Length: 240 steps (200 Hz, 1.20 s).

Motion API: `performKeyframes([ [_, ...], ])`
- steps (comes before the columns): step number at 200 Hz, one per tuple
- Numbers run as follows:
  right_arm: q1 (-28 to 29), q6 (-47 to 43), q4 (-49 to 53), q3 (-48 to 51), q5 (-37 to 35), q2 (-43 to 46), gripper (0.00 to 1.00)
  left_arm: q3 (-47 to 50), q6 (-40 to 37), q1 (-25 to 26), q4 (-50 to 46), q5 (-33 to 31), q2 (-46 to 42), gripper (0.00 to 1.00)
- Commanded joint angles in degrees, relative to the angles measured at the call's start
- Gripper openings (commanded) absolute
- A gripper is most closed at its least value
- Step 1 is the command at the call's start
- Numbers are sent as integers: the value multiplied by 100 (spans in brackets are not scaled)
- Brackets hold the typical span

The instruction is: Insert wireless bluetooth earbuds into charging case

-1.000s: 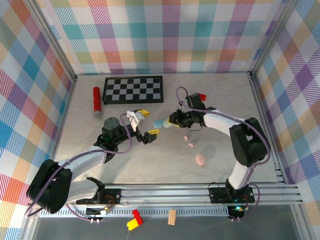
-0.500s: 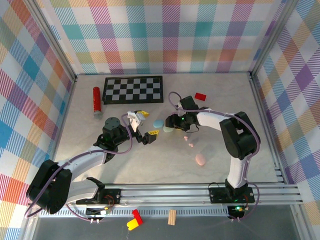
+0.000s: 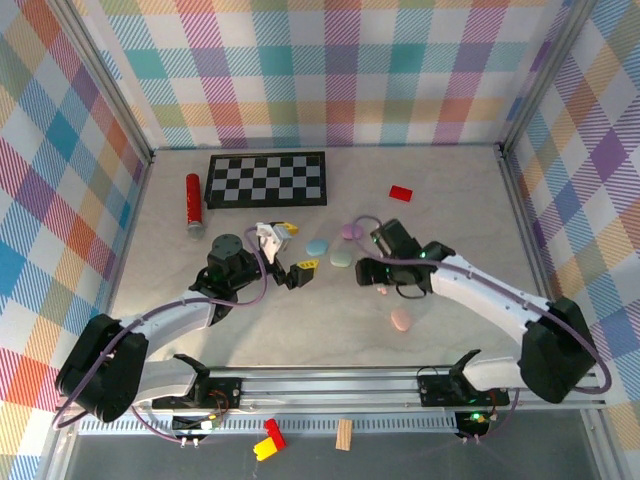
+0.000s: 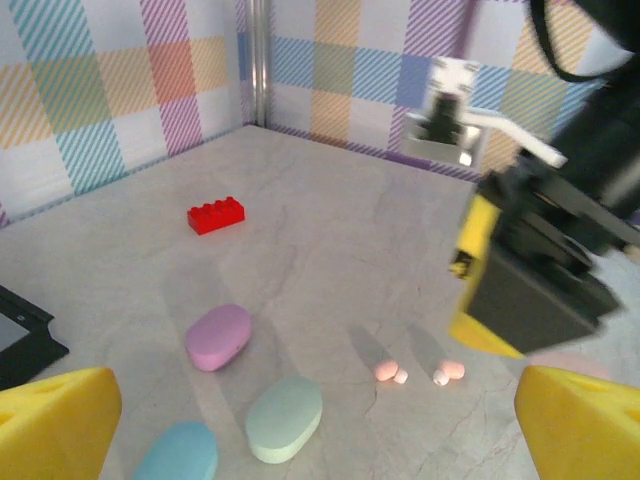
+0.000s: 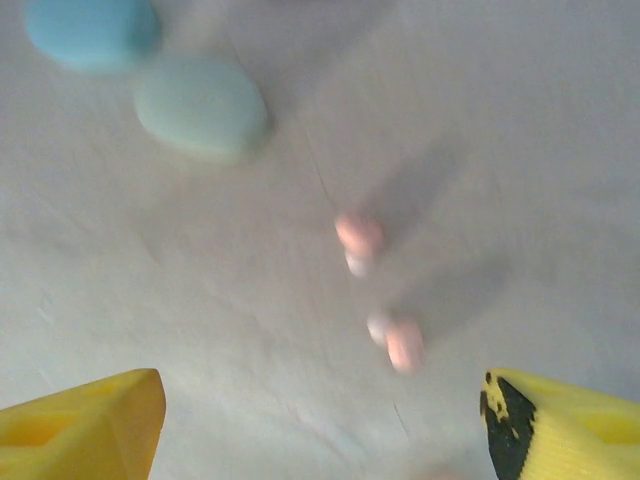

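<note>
Two pink earbuds [image 5: 358, 240] lie loose on the table [image 5: 150, 300] between the widely parted fingers of the right gripper [image 5: 320, 400]; green case [image 5: 200, 105] and blue case [image 5: 90, 30] lie beyond. Left gripper [image 3: 293, 248] likewise spread apart, holding nothing

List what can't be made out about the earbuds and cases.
- Right wrist: blur smears the pink earbuds; stem direction unreadable.
- Right wrist: blue case cut by the top edge.
- Left wrist: pink case mostly hidden behind the right gripper.
- Top: earbuds too small to show shape.
</note>
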<state>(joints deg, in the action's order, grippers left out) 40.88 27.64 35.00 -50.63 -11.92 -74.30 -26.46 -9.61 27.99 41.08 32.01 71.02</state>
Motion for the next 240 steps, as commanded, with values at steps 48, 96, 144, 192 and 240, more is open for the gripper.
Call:
performKeyframes([
  [48, 937, 1823, 1320, 947, -469, 49, 83, -127, 93, -50, 361, 245, 207, 100],
  [96, 915, 1478, 1005, 1005, -442, -383, 85, -88, 99, -48, 317, 262, 151, 100],
  [144, 921, 1363, 618, 1084, -28, -543, 67, -114, 38, -48, 138, 249, 35, 100],
  [192, 921, 1411, 639, 1117, 45, -484, 49, -132, 38, -53, 167, 279, 89, 100],
  [240, 921, 1428, 604, 1119, 76, -541, 40, -186, 64, -48, 203, 319, 155, 100],
])
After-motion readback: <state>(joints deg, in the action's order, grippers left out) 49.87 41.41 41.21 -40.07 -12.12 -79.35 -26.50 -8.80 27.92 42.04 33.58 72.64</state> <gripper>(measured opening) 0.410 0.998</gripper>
